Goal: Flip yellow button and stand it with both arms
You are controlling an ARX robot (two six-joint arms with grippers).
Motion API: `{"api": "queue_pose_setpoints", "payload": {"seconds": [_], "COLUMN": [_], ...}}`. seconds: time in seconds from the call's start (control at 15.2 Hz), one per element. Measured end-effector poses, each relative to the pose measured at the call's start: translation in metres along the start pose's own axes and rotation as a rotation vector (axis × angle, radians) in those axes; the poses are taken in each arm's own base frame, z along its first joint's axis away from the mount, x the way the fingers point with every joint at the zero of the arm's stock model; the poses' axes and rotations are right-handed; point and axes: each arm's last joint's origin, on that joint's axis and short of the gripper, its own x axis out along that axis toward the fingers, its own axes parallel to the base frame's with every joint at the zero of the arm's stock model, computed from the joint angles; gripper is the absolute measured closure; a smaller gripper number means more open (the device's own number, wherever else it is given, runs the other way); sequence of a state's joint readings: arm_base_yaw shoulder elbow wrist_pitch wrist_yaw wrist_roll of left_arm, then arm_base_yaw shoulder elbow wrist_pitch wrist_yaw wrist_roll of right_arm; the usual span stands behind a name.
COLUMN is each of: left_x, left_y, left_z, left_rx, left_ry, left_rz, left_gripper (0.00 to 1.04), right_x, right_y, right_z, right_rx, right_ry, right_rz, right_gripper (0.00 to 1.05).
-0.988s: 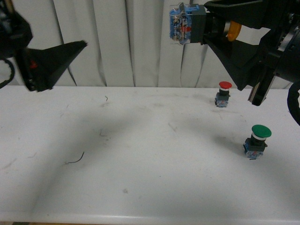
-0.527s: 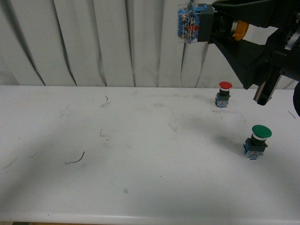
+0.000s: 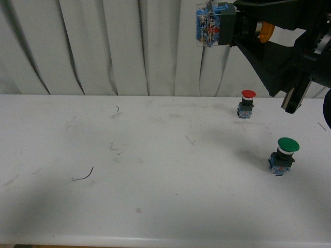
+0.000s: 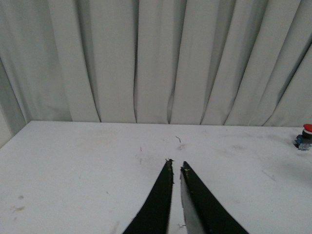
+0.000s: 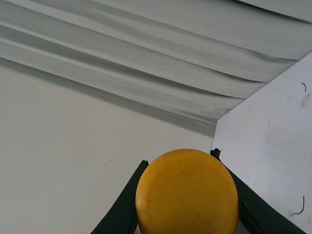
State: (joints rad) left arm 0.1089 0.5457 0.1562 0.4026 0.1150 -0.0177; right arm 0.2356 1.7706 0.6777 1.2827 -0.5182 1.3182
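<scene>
Now right gripper [image 3: 239, 30] pinches yellow button [image 3: 209, 26] sideways, mid-flip; left gripper [image 4: 175, 167], pressed together, probably must spread next.

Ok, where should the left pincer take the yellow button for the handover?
Take the blue base of the yellow button, coming in from the robot's left. It lies sideways in the air, base jutting free that way, while the right pincer clamps the collar end.

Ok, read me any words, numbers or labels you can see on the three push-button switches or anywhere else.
No text can be read in any view.
Blue boxy base of the yellow-capped push-button switch: red and white marks, too blurred to read.
Red-capped switch and green-capped switch: too small to show any lettering.
</scene>
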Motion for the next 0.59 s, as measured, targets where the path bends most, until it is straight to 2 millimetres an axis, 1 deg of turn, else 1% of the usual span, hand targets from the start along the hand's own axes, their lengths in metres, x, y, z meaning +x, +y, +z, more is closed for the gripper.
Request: {"api": "queue_pose_setpoints", "payload": {"seconds": [0.07,0.2,0.26,0.33,0.59], "left_x": [-0.004,-0.007,-0.010,-0.013,-0.021], "left_y": [-0.003,-0.012,-0.013,-0.011,-0.012], "left_z": [-0.005,-0.014,-0.018,-0.019,-0.027], "left_rx": [0.002,0.001,0.002,0.002,0.002], "left_ry": [0.007,0.024,0.024,0.020,0.020], "left_rz": [0.007,-0.001,-0.014,0.012,0.007], "left_gripper": [1.03,1.03,1.03,1.03,1.03], "right_x": [0.000,0.000,0.001,0.000,-0.001], "right_y": [0.000,0.000,0.000,0.000,0.003], "right_z": [0.000,0.000,-0.002,-0.002,-0.002], "right_rx": [-0.005,-0.011,-0.020,-0.020,-0.033], "right_ry": [-0.007,-0.007,-0.001,-0.010,-0.024], "right_rz": [-0.002,-0.003,-0.001,-0.005,0.000], "right_gripper": [0.70,0.70,0.70,0.70,0.70]}}
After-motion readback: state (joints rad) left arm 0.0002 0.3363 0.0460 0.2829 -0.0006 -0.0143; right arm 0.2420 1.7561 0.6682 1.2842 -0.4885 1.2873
